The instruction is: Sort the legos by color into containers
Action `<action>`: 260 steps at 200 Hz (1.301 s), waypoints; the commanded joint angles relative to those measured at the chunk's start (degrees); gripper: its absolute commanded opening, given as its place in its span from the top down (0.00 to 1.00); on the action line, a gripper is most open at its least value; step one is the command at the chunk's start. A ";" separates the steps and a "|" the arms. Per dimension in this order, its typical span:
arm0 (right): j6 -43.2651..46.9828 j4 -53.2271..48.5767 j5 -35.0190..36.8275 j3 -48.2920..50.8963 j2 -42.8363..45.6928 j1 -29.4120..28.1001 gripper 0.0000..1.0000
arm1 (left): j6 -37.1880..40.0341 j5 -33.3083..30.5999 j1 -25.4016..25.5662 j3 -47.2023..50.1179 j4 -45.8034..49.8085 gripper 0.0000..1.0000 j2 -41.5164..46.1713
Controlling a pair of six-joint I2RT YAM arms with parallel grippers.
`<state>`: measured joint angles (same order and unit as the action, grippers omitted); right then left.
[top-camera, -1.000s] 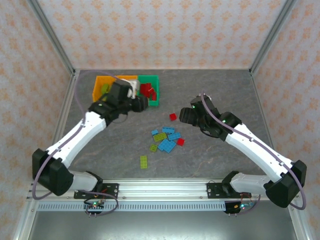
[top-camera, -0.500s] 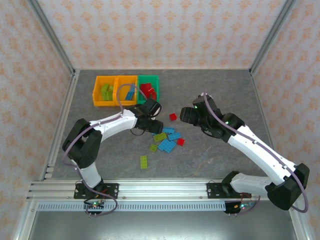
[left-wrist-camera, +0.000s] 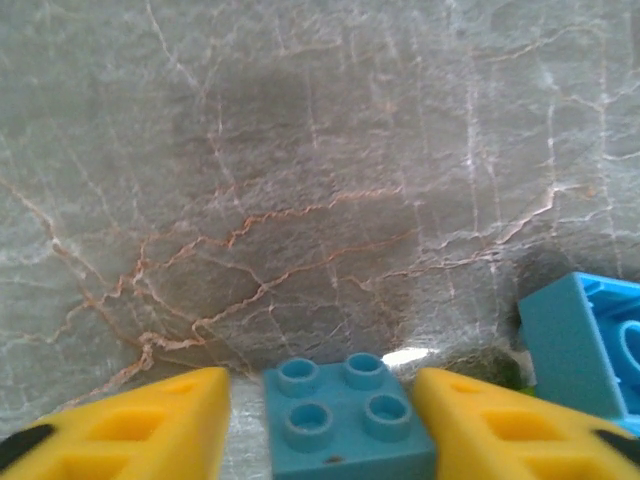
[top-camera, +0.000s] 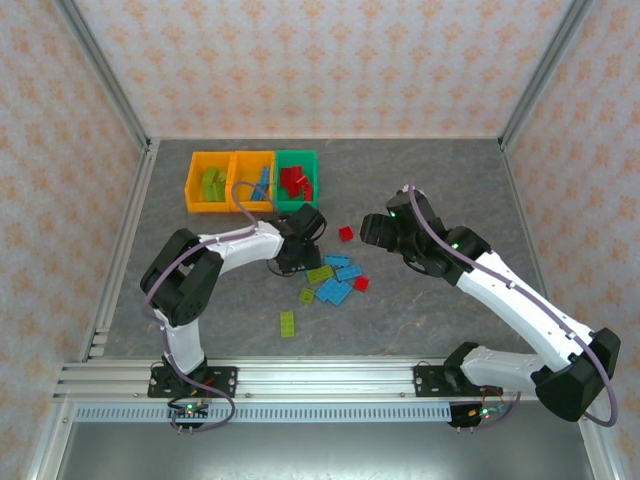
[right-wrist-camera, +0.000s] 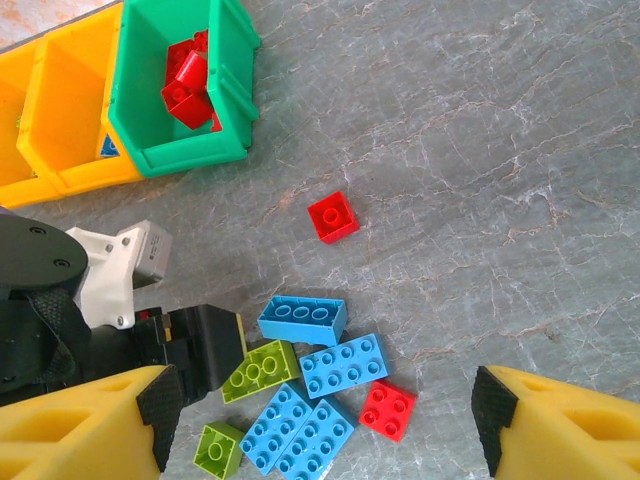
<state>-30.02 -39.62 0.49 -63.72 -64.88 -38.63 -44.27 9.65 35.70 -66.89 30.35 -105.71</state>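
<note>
The legos (top-camera: 335,280) lie loose on the worktop (top-camera: 420,180), nearer me than the green container (right-wrist-camera: 190,158). My left tool (left-wrist-camera: 320,410) brackets one blue lego (left-wrist-camera: 345,415); whether clamped I cannot tell, so lifting may drop it. My right tool (right-wrist-camera: 325,400) hangs released.

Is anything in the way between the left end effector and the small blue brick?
Nothing visible: the blue brick lies directly between the left end effector fingers, on bare table.
</note>
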 commanded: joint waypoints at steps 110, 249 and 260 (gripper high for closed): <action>1.62 4.96 -8.54 0.53 -2.64 -3.29 0.21 | 9.18 -20.36 -12.18 -10.30 2.74 0.80 10.94; -0.73 1.46 -2.38 1.85 1.97 -3.29 0.20 | 17.00 -16.30 -25.31 -39.71 4.41 0.49 -5.86; -1.19 1.57 -1.85 1.71 0.67 -3.30 0.20 | 16.55 -14.65 -24.76 -34.64 2.53 0.50 0.36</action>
<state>-30.06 -37.71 -3.97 -62.83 -62.22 -41.85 -27.40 -7.88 10.00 -108.12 34.63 -119.02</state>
